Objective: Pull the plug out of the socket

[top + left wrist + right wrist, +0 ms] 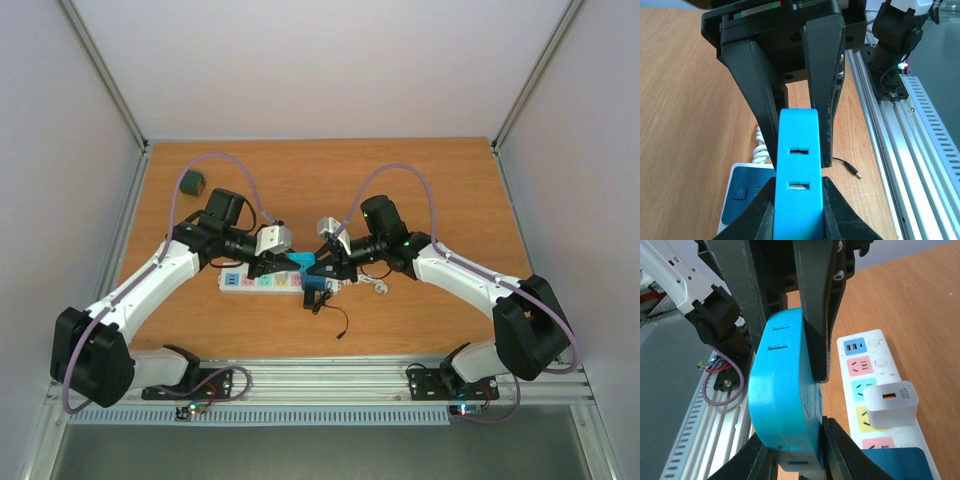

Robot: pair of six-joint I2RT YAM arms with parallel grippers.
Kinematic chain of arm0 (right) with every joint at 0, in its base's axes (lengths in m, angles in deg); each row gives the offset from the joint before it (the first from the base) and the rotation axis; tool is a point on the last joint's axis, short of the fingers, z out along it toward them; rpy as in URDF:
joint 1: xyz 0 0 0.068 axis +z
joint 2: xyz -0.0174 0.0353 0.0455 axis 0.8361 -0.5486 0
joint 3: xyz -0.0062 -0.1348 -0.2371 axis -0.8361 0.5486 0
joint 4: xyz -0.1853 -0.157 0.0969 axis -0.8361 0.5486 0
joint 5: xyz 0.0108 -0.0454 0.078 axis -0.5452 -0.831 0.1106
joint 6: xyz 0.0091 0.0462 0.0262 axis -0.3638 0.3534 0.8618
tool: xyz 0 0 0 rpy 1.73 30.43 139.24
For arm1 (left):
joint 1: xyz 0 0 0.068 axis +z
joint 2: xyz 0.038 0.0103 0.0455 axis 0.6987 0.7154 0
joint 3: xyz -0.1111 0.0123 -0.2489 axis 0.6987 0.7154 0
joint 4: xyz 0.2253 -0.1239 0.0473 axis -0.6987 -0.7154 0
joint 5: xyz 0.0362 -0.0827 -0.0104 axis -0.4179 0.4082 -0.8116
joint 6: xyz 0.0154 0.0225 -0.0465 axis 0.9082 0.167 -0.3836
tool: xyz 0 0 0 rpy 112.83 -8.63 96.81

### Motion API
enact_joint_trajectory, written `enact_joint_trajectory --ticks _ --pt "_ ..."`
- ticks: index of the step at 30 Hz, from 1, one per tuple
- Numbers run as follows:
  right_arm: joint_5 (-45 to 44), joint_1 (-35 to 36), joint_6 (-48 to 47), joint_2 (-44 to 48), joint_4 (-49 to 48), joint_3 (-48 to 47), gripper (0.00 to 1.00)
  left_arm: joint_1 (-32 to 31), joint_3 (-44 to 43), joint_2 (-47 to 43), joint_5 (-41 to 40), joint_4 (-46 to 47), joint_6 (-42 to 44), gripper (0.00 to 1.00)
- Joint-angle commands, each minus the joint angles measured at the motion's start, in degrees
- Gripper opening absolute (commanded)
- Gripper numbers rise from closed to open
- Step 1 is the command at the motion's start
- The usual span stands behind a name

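Reaching inward from opposite sides, the left tool [797, 185] and right tool [795, 440] meet head-on, the left clamped and the right closing on the same blue plug [785, 390]

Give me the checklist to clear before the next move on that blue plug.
1. Left gripper shut on the blue plug: ok.
2. Right gripper shut on it too: not yet, still closing.
3. Plug out of the power strip: ok.
4. Strip held down: not ok, both grippers are on the plug.
5. White charger clear of both grippers: ok.
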Motion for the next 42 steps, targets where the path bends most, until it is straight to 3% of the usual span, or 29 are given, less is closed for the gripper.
enact_joint_trajectory --ticks 1,6,12,18,30,35,42 --pt "0.6 0.3 2.2 1.2 -0.8 -1.6 0.18 0.3 0.7 -1.4 1.8 0.7 -1.2 0.02" --pt "0.5 0.3 3.4 1.4 0.1 -1.8 0.02 0.2 0.9 -1.7 0.9 1.2 -2.5 0.09" --pt "0.2 0.2 4.0 2.3 0.6 -1.3 0.01 0.5 1.5 -3.2 -1.1 1.0 -3.6 0.26" --pt "-0.1 0.1 2.5 2.6 1.4 -0.5 0.01 3.0 2.9 -5.5 0.5 0.9 -4.1 0.32" --pt "-0.7 0.2 1.8 3.4 -0.1 -0.1 0.05 3.6 1.6 -2.9 6.3 -2.2 -3.3 0.17" --pt "-0.9 0.2 1.8 3.3 -0.6 -0.2 0.06 3.6 2.5 -2.7 7.9 1.1 -7.4 0.24" --pt "-0.5 0.2 2.0 2.8 -1.3 -0.2 0.06 3.6 3.1 -2.1 8.4 3.2 -10.0 0.24"
